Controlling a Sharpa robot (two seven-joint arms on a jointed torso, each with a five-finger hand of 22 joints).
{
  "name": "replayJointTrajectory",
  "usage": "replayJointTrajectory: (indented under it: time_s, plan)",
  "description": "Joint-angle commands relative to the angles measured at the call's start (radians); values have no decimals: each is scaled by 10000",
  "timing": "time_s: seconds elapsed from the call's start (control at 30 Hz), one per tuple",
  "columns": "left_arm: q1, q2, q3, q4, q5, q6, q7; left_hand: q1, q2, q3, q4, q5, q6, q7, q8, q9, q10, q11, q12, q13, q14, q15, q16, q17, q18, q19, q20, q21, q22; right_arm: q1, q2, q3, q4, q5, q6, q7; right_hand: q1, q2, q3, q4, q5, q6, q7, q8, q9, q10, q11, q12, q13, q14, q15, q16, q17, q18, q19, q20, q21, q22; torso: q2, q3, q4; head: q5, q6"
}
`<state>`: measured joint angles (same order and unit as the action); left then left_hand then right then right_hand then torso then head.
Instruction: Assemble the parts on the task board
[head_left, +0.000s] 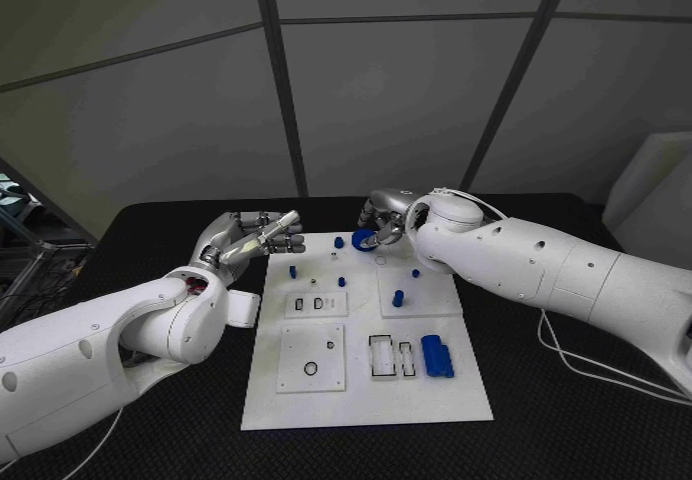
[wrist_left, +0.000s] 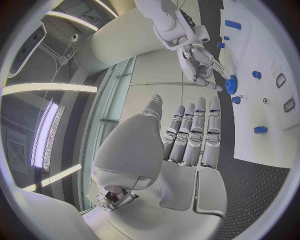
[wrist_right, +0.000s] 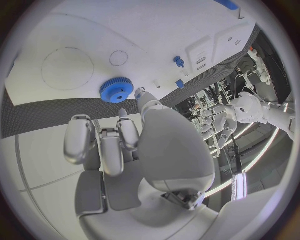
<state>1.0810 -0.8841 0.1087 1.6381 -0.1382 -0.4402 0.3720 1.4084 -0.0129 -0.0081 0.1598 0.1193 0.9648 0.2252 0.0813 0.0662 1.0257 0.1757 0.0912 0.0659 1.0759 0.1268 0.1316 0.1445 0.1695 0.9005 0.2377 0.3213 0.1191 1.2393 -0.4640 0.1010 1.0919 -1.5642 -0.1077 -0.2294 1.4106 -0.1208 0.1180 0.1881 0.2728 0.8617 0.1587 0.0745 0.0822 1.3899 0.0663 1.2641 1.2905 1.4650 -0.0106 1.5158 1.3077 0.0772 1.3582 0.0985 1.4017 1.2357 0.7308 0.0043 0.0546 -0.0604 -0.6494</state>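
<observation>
The white task board lies mid-table with small blue pegs standing in it and blue cylinders lying at its near right. My right hand hovers over the board's far edge and reaches for a blue gear lying on the board. The right wrist view shows the gear at the thumb tip, near the board's edge. My left hand is raised at the board's far left corner, fingers straight and apart, holding nothing. Its wrist view shows the left hand, the right hand and the gear.
A dark metal rack stands beyond the table's left edge. A white cable runs across the black table at the right of the board. Black outlined slots and a ring mark the board's near half.
</observation>
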Motion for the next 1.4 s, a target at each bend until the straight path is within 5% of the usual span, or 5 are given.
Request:
replayJointTrajectory:
  time_s: [0.03, 1.03, 1.4]
  plan:
    - [14, 22, 7, 0, 0, 124, 31, -36, 8, -80, 2, -53, -36, 64, -68, -11, -11, 34, -39, 12, -32, 62, -61, 11, 123, 69, 21, 4, -11, 21, 88, 0, -203, 400, 325, 228, -26, -4, -45, 36, -57, 23, 3, 2, 12, 46, 40, 78, 41, 808, 81, 34, 1441, -65, -21, 83, -16, 13, 3, 5, 0, 10, 1]
    - [14, 102, 8, -77, 0, 197, -30, -34, 21, -101, -7, -53, -41, 67, -79, -9, -19, 38, -47, 13, -41, 66, -79, 25, 123, 65, 25, -3, -17, 22, 559, -8, -1304, 842, 740, 398, -210, 102, -97, 176, -11, -122, 36, -91, -30, 9, 75, 69, 45, 811, 112, 46, 1467, -61, -39, 114, -22, 6, 5, 7, -26, 24, -25]
    - [14, 112, 8, -81, 0, 213, -77, 21, 57, -90, -47, -44, -50, 72, -91, -9, -34, 43, -59, 12, -49, 70, -95, 39, 123, 61, 28, -9, -22, 22, 623, -12, -1430, 855, 1030, 363, -439, 296, -144, 307, -66, 408, -8, 147, 66, 9, 49, 115, 98, 807, 98, 45, 1464, -58, -49, 118, -19, 20, -1, 11, -21, 31, -63]
